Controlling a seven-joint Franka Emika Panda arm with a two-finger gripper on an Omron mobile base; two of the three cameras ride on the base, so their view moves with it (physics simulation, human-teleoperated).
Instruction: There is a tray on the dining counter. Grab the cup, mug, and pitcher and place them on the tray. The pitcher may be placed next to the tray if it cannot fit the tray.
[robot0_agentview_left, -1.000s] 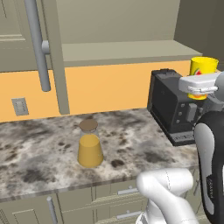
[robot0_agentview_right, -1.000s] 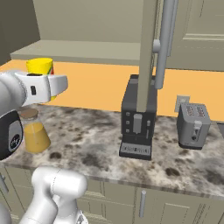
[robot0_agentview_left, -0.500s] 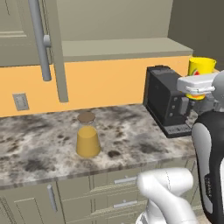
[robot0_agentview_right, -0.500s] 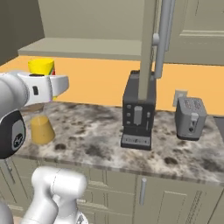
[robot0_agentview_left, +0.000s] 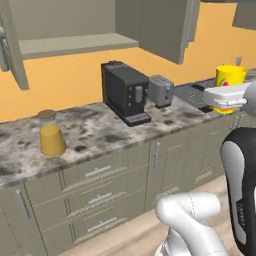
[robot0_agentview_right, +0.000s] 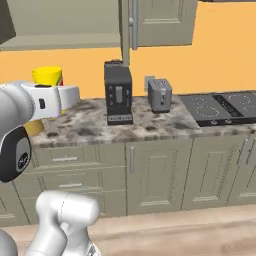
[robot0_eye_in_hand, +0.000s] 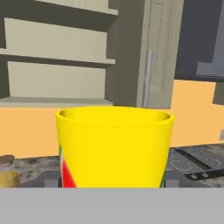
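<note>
A black coffee machine (robot0_agentview_left: 124, 92) stands on a long stone-topped counter (robot0_agentview_left: 95, 127) against an orange wall (robot0_agentview_left: 75, 80). Just beside the coffee machine, on its stove-ward side, sits a grey toaster (robot0_agentview_left: 160, 91). Further along past the toaster lies a black cooktop (robot0_agentview_right: 222, 107), set flush in the counter. Beige drawers (robot0_agentview_left: 95, 197) and cabinet doors (robot0_agentview_right: 157, 172) run beneath the coffee machine. Above it hang beige wall cabinets (robot0_agentview_right: 155, 22), and an open shelf (robot0_agentview_left: 75, 45) sits there too.

Stone counter (robot0_agentview_left: 95, 131) w/ pitcher (robot0_agentview_left: 50, 134), coffee machine (robot0_agentview_left: 123, 93), toaster (robot0_agentview_left: 160, 91), cooktop (robot0_agentview_right: 222, 107)
</note>
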